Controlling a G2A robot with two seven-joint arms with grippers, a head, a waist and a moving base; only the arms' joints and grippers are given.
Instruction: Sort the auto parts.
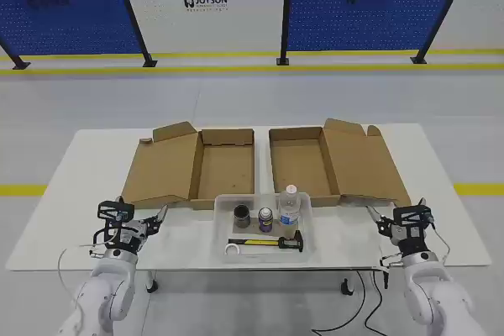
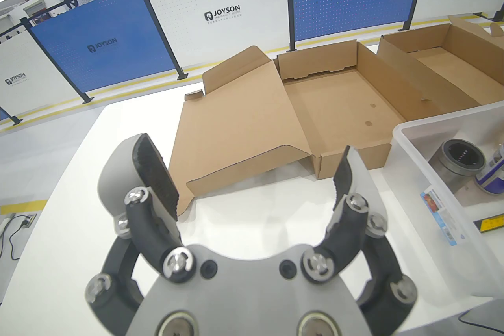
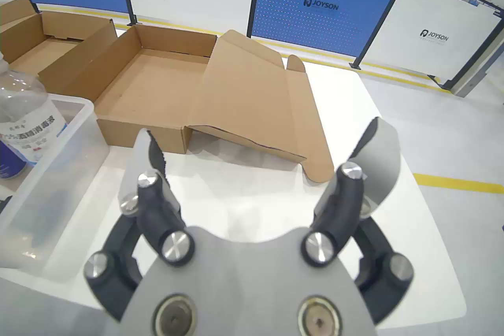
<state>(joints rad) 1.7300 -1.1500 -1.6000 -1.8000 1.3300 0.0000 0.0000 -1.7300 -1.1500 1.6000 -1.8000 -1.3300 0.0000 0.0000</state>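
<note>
A clear plastic bin [image 1: 221,225] sits at the table's front middle. It holds a dark metal cylinder [image 1: 241,217] [image 2: 461,158], a small purple can [image 1: 265,220], a clear bottle [image 1: 290,207] [image 3: 24,121] and a black-and-yellow long tool [image 1: 269,244]. Two open cardboard boxes lie behind it, the left box [image 1: 225,170] [image 2: 334,105] and the right box [image 1: 301,166] [image 3: 157,93]. My left gripper [image 1: 134,220] [image 2: 252,172] stands open over bare table left of the bin. My right gripper [image 1: 396,217] [image 3: 260,152] stands open to the bin's right, holding nothing.
The white table [image 1: 84,210] has free room at both front corners. The boxes' flaps [image 1: 161,168] [image 1: 361,164] lie flat outward and reach toward each gripper. Blue and white fence panels stand behind the table across the floor.
</note>
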